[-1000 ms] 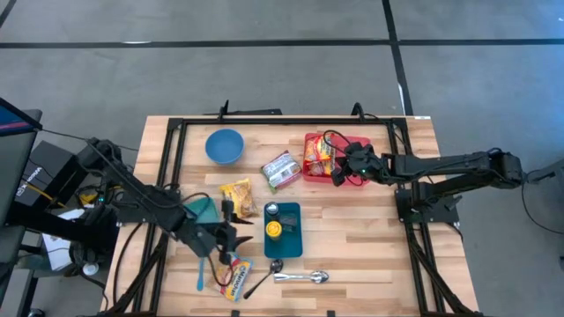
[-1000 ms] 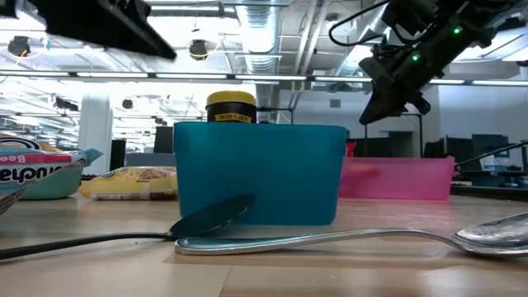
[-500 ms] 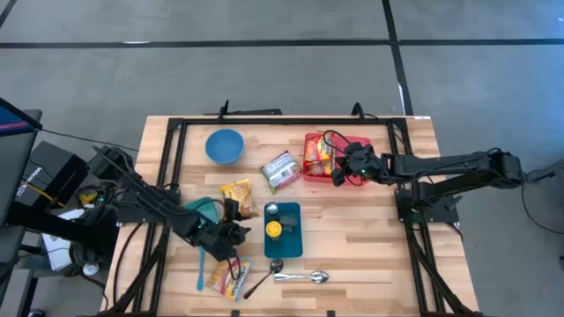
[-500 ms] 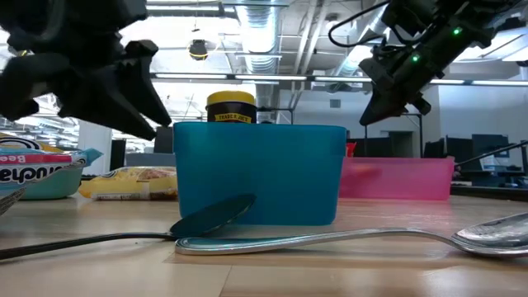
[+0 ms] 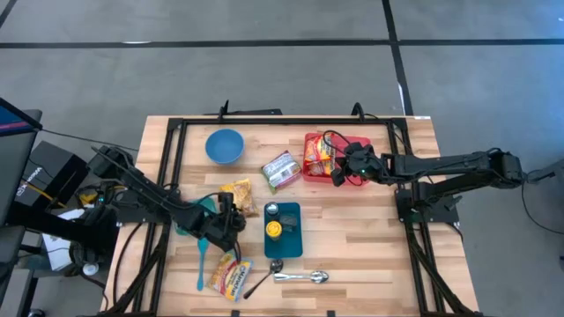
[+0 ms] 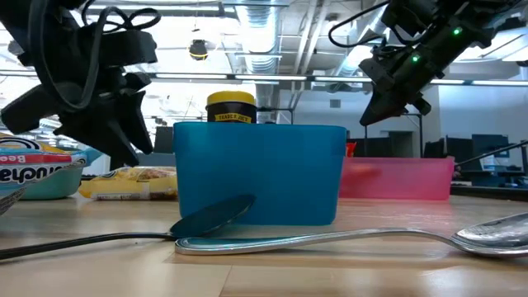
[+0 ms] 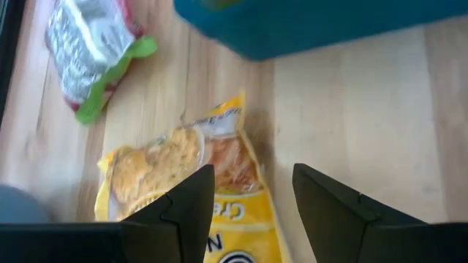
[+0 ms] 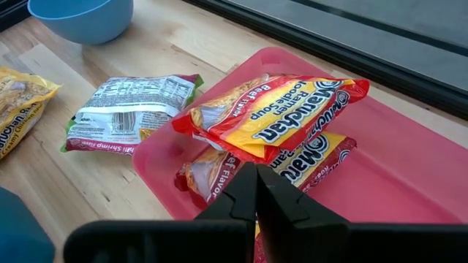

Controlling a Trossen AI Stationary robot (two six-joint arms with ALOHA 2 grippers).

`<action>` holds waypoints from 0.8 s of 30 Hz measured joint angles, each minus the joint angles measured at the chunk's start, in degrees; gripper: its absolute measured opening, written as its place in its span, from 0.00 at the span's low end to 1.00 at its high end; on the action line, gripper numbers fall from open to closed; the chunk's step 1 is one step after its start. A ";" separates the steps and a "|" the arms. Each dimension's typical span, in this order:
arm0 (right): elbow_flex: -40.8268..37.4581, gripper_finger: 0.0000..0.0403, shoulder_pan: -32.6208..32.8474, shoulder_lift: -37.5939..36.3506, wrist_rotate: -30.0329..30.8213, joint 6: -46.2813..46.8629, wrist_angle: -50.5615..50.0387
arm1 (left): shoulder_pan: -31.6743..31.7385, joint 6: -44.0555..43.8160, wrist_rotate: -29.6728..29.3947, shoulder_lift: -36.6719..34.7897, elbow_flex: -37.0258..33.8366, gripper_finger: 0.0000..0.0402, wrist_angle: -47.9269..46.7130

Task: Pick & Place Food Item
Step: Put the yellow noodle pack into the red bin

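Observation:
A yellow noodle packet (image 5: 238, 194) (image 7: 183, 172) lies flat on the table, left of the teal bin (image 5: 291, 239). My left gripper (image 5: 231, 220) (image 7: 252, 197) hangs open just on its near side, tipped down toward it, and touches nothing. A second yellow-and-red packet (image 5: 231, 275) lies near the front edge. A green-and-white packet (image 5: 280, 169) lies mid-table. Two red ramen packets (image 8: 274, 117) lie in the pink tray (image 5: 354, 145). My right gripper (image 5: 339, 173) (image 8: 256, 191) is shut and hovers above the tray's near left corner, clear of it in the low view (image 6: 375, 111).
The teal bin (image 6: 260, 173) holds a yellow-lidded jar (image 5: 274, 230). A blue bowl (image 5: 225, 145) stands at the far left. A teal spatula (image 5: 201, 260) lies near my left arm. A black spoon (image 5: 263, 277) and a metal spoon (image 5: 304, 276) lie by the front edge.
My left gripper has moved from above the front packet toward the table's far edge, to the yellow noodle packet. It has sunk lower and tipped downward, and it stays open. The front packet now shows uncovered. My right arm has kept still.

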 joint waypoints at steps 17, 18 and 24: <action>0.00 0.00 0.00 0.00 0.00 0.00 0.14 | 1.35 -0.26 1.59 5.56 -0.04 0.44 2.30; 0.00 0.00 0.00 0.00 0.00 0.00 0.10 | 1.73 -0.24 1.52 5.81 -0.04 0.43 2.35; 0.00 0.00 0.00 0.00 0.00 0.00 0.04 | 3.80 -0.16 1.41 7.15 -0.01 0.43 2.78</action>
